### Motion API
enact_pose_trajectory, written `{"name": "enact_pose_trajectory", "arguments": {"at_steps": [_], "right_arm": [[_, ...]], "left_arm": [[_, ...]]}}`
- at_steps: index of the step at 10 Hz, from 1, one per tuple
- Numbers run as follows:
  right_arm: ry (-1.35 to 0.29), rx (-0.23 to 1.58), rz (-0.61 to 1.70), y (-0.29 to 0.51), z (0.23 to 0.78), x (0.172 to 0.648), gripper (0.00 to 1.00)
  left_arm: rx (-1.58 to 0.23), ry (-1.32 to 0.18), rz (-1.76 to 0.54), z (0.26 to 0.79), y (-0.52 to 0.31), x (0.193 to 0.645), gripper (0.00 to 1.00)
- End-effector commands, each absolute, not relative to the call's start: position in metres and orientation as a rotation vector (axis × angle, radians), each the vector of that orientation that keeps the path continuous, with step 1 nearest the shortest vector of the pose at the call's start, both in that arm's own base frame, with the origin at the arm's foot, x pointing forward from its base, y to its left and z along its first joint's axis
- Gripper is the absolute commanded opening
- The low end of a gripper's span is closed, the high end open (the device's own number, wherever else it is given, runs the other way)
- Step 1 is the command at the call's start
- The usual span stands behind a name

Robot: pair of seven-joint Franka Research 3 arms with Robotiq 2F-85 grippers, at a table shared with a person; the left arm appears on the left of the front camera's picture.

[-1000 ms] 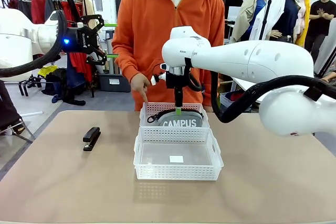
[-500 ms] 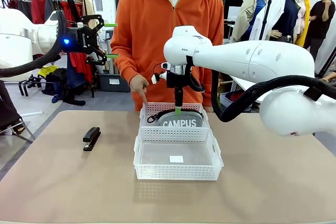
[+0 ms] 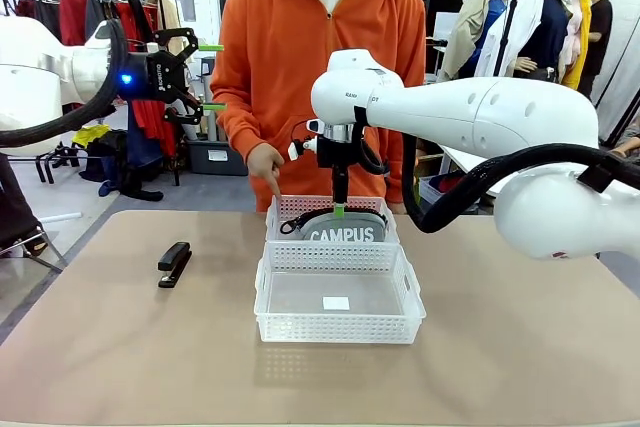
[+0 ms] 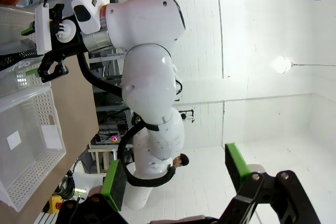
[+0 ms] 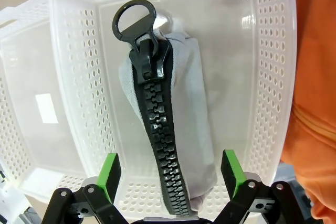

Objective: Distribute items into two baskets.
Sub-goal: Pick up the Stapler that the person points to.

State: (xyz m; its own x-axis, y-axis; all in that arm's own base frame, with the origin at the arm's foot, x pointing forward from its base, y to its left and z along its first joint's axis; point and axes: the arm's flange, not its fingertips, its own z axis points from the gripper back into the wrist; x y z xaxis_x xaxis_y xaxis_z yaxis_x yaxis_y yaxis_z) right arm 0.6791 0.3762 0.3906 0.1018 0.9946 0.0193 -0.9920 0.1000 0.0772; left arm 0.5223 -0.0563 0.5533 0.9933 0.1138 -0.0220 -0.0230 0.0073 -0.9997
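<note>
table [image 3: 120,347] bears stapler [image 3: 174,263]; pouch [image 3: 343,228] lies in far basket [image 3: 287,208].

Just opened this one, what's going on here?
The right tool hangs open just above the grey CAMPUS pouch, which sits in the far basket. A person's hand points down at that basket's rim. The near basket holds no item, the black stapler lies on the table, and the left tool is raised, open.
</note>
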Motion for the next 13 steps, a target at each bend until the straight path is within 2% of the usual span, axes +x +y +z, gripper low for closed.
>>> {"name": "enact_pose_trajectory", "arguments": {"at_steps": [1, 5, 7, 8, 11, 13], "right_arm": [[0.038, 0.057, 1.471, 0.377, 0.393, 0.679, 1.0], [0.041, 0.077, 1.469, 0.376, 0.391, 0.679, 1.0], [0.026, 0.161, 1.379, 0.351, 0.423, 0.672, 1.0], [0.046, 0.249, 1.199, 0.341, 0.439, 0.666, 1.0], [0.134, 0.405, 1.015, 0.292, 0.473, 0.65, 1.0], [0.154, 0.527, 0.811, 0.246, 0.495, 0.632, 1.0]], "left_arm": [[-1.564, -0.076, 0.107, 0.555, -0.055, 0.522, 1.0], [-1.564, -0.076, 0.107, 0.555, -0.055, 0.522, 1.0], [-1.564, -0.076, 0.107, 0.555, -0.055, 0.522, 1.0], [-1.564, -0.076, 0.107, 0.555, -0.055, 0.522, 1.0], [-1.564, -0.076, 0.107, 0.555, -0.055, 0.522, 1.0], [-1.564, -0.076, 0.107, 0.555, -0.055, 0.522, 1.0]]}}
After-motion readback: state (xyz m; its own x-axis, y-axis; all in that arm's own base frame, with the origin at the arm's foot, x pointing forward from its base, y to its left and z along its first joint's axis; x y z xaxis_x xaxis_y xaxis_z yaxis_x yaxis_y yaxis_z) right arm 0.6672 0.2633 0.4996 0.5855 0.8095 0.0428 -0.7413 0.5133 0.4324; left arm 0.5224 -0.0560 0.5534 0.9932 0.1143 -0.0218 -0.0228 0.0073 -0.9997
